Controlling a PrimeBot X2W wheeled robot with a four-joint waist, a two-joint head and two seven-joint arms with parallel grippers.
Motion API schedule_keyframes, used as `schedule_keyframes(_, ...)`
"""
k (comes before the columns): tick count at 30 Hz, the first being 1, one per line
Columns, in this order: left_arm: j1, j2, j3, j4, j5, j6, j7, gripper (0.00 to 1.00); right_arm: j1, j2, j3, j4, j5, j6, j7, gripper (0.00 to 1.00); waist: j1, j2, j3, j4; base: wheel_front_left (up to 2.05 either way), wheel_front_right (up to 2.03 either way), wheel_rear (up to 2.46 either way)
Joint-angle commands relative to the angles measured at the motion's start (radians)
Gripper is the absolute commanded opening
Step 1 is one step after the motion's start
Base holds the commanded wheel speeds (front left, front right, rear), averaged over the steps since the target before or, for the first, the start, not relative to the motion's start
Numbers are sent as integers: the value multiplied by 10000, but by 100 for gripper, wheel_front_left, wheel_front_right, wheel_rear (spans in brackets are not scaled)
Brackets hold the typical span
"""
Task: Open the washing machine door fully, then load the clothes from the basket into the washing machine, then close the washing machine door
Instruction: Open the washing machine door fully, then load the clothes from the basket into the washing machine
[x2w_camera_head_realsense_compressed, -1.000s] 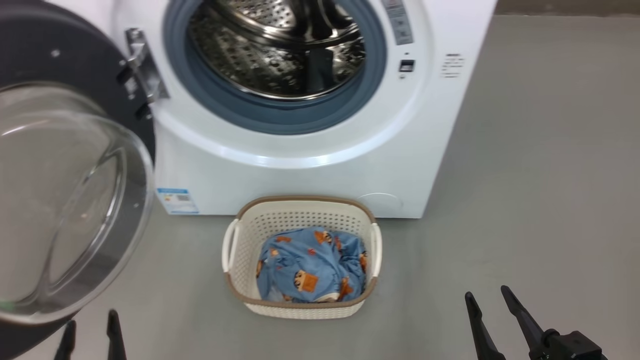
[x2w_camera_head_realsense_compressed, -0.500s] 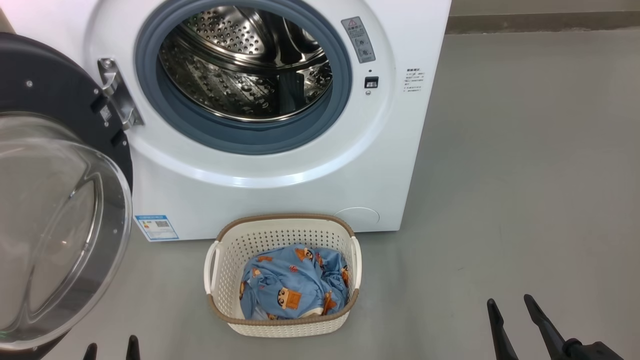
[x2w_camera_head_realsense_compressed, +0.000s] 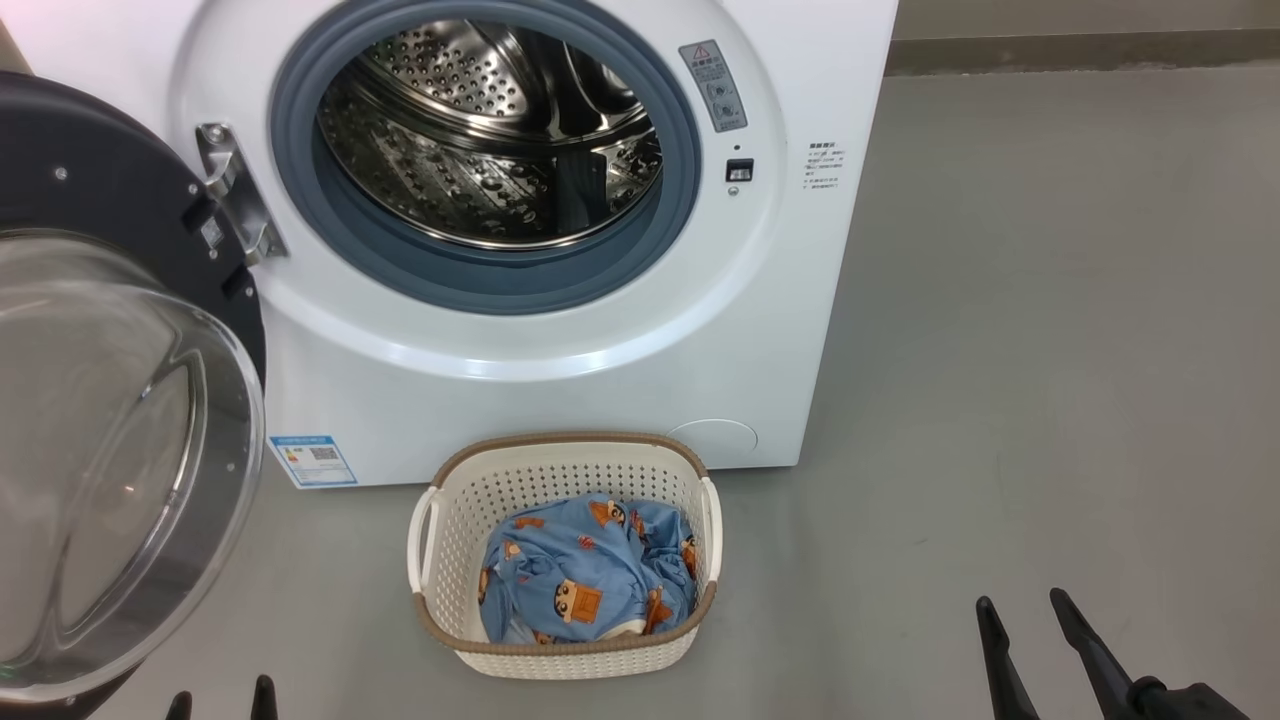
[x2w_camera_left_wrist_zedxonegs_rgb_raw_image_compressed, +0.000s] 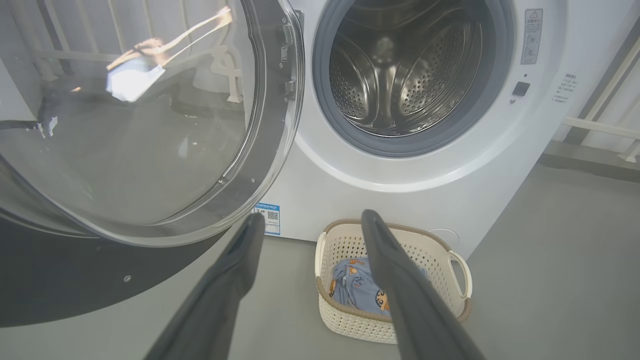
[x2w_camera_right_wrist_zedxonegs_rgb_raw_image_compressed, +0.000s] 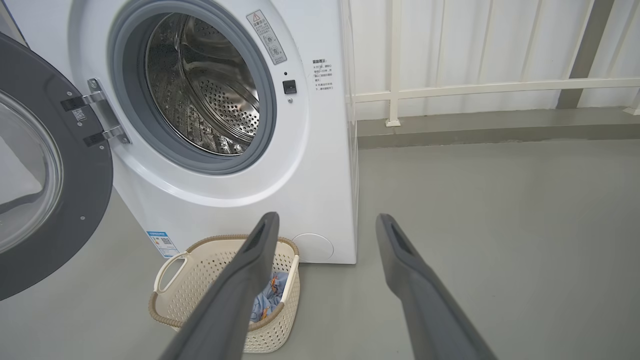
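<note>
warning-triangle sticker (x2w_camera_head_realsense_compressed: 713, 85), QR label (x2w_camera_head_realsense_compressed: 312, 460), washing machine (x2w_camera_head_realsense_compressed: 560, 400) front

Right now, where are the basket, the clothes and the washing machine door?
basket (x2w_camera_head_realsense_compressed: 560, 475): head view, its perforated back wall.
clothes (x2w_camera_head_realsense_compressed: 585, 585): head view, middle of the blue fabric.
washing machine door (x2w_camera_head_realsense_compressed: 100, 160): head view, black rim above the glass.

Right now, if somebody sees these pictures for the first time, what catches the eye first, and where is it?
The washing machine stands at the top centre, its steel drum bare to view, and its black-rimmed door with the bulging glass window hangs wide open at the left. On the grey floor before it sits the cream basket, holding light blue clothes with orange-brown cartoon figures.
</note>
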Motion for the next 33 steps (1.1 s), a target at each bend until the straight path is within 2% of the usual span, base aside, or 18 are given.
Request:
schedule_keyframes(1, -239, 66, 311, -162, 138, -25, -63, 100, -166, -121, 206, -268, -14, 62, -120, 100, 0, 0, 2, -1, 0, 0, 0)
schedule_keyframes(26, -351, 60, 349, 125, 71, -25, -63, 100, -187, -121, 242, -281, 34, 62, -120, 100, 0, 0, 76, 37, 0, 0, 0)
schedule_keyframes(33, -399, 59, 331, 225, -60, -25, -63, 100, -184, -121, 236, -274, 46, 62, -120, 100, 0, 0, 100, 64, 66, -66, 0)
